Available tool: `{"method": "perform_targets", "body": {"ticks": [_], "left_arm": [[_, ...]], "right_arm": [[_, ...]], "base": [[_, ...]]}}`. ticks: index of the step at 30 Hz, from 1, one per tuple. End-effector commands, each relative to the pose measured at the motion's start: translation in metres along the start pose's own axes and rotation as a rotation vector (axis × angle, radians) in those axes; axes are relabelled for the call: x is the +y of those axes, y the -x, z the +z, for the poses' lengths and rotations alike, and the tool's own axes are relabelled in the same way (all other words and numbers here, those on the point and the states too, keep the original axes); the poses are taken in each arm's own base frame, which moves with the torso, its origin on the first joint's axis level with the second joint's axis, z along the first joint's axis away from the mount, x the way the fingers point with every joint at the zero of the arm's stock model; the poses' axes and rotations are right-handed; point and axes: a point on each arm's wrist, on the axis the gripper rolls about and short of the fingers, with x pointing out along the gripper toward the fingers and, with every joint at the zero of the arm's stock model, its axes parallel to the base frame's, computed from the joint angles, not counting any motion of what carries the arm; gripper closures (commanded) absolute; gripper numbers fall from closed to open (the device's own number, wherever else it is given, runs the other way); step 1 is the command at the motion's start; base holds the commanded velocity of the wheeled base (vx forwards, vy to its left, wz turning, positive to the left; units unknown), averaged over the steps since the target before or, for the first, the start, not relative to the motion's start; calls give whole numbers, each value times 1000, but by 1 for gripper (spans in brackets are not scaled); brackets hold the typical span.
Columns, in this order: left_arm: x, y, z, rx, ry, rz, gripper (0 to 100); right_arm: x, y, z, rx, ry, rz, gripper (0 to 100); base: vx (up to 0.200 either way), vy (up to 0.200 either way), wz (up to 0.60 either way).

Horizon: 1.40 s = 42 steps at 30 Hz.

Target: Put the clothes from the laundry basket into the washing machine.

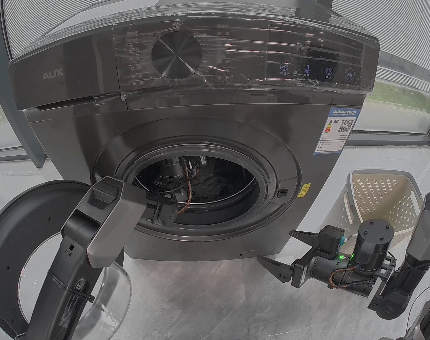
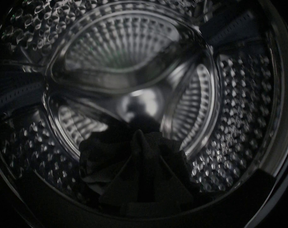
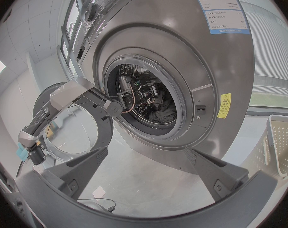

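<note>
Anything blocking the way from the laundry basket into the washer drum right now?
Only the left arm: it sits in the opening, filling its left part. The door is swung open, off to the left. Nothing else visible between basket and drum.

Glossy metal washing machine (image 1: pixel 78 133), shiny dimpled drum (image 2: pixel 242 111), plastic laundry basket (image 1: pixel 389 194).

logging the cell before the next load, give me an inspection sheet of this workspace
surface: glossy grey floor
job's things: dark grey front-loading washing machine, round door swung open; dark crumpled clothes at the drum's bottom; white perforated plastic laundry basket beside the machine, no clothes seen in it
clutter: nothing seen
grippers: left gripper inside the drum; right gripper above the floor, fingers open, empty
cables: brown cable looped at the left wrist
surroundings: slatted window wall behind
</note>
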Motion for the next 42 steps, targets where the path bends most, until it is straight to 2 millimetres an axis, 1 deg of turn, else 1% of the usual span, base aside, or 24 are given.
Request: {"method": "perform_targets", "body": {"ticks": [1, 6, 7, 13, 14, 15, 16, 17, 19, 21, 25, 29, 30, 32, 35, 36, 37, 39, 41, 42], "left_arm": [[6, -8, -3, -37, 9, 25, 100], [6, -7, -12, -24, 5, 25, 100], [6, -7, -13, -23, 6, 23, 0], [-1, -5, -12, -22, 20, 11, 0], [-8, -3, -12, -22, 24, -1, 0], [-10, -3, -9, -27, 27, -6, 0], [-12, -1, -10, -18, 25, -8, 0], [-15, 3, -12, -4, 22, -15, 0], [-22, 9, -8, 11, 20, -29, 0], [-25, 20, -8, 50, 8, -38, 0], [-33, 56, -2, 147, -27, -68, 0], [-39, 100, 9, 208, -50, -121, 0], [-41, 109, 11, 215, -53, -133, 0], [-44, 135, 19, 229, -56, -167, 0], [-45, 163, 30, 242, -58, -199, 0], [-45, 168, 32, 244, -58, -205, 0], [-44, 181, 38, 245, -57, -217, 0], [-41, 202, 44, 254, -59, -238, 0], [-40, 216, 47, 260, -58, -255, 0], [-36, 230, 51, 258, -54, -265, 0]], "right_arm": [[0, 0, 0, 1, 0, 1, 0], [0, 0, 0, 1, 0, 0, 0], [0, 0, 0, 1, 0, 0, 0], [0, 0, -1, 2, -1, 0, 0], [0, 0, 0, 2, -1, 0, 0], [0, 0, -1, 4, -1, -1, 0], [0, 0, 0, 2, -1, 0, 0], [0, 1, -1, 4, -1, -1, 0], [-1, 2, -2, 8, -1, -3, 0], [-1, 2, -2, 9, -3, -4, 0], [-2, 4, -1, 10, -3, -9, 0], [-10, 8, 1, 2, -10, -23, 0], [-12, 9, 3, -6, -10, -25, 0], [-16, 14, 10, -34, -11, -24, 0], [-18, 25, 16, -56, -9, -11, 0], [-18, 27, 18, -62, -10, -7, 0], [-17, 32, 19, -65, -8, 6, 0], [-15, 38, 18, -59, -8, 9, 0], [-15, 40, 16, -50, -8, 8, 0], [-15, 42, 14, -41, -8, 5, 0]], "base": [[0, 0, 0], [0, 0, 0], [0, 0, 0], [0, 0, 0], [0, 0, 0], [0, 0, 0], [0, 0, 0], [0, 0, 0], [0, 0, 0], [0, 0, 0], [0, 0, 0], [0, 0, 0], [0, 0, 0], [0, 0, 0], [0, 0, 0], [0, 0, 0], [0, 0, 0], [0, 0, 0], [0, 0, 0], [0, 0, 0]]}}
